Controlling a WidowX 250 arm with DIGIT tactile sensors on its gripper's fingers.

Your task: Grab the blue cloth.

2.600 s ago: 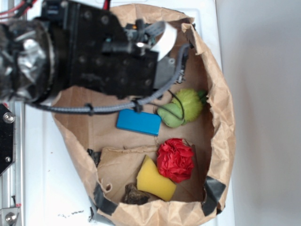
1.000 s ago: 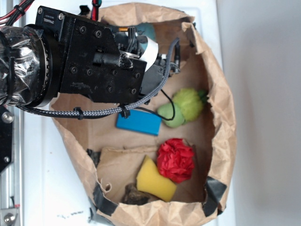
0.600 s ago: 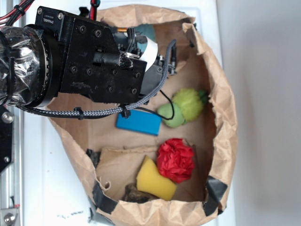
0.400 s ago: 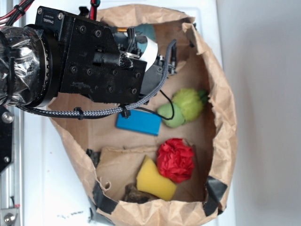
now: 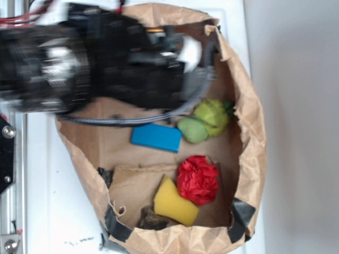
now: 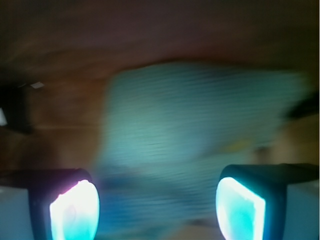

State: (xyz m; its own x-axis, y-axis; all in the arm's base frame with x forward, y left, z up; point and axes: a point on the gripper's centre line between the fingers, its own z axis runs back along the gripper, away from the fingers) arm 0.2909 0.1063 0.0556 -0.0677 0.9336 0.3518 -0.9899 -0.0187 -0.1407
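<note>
In the wrist view the blue cloth (image 6: 200, 125) is a blurred light teal fuzzy towel with a small yellowish spot. It fills the middle of the frame over brown paper. My gripper (image 6: 157, 210) is open, with its two fingers (image 6: 75, 210) wide apart. The cloth's near part lies between and beyond them. I cannot tell if the pads touch it. In the exterior view the black arm (image 5: 106, 63) is motion-blurred over the upper part of the paper bag (image 5: 253, 132). It hides the cloth and the fingers.
Inside the bag lie a smooth bright-blue block (image 5: 156, 137), a green plush toy (image 5: 206, 120), a red crumpled ball (image 5: 197, 180), a yellow sponge (image 5: 174, 202) and a dark brown lump (image 5: 151, 219). The bag's walls stand up all around.
The arm is now blurred and has shifted right in the exterior view. It now covers the teal patch of cloth that showed at the bag's top edge.
</note>
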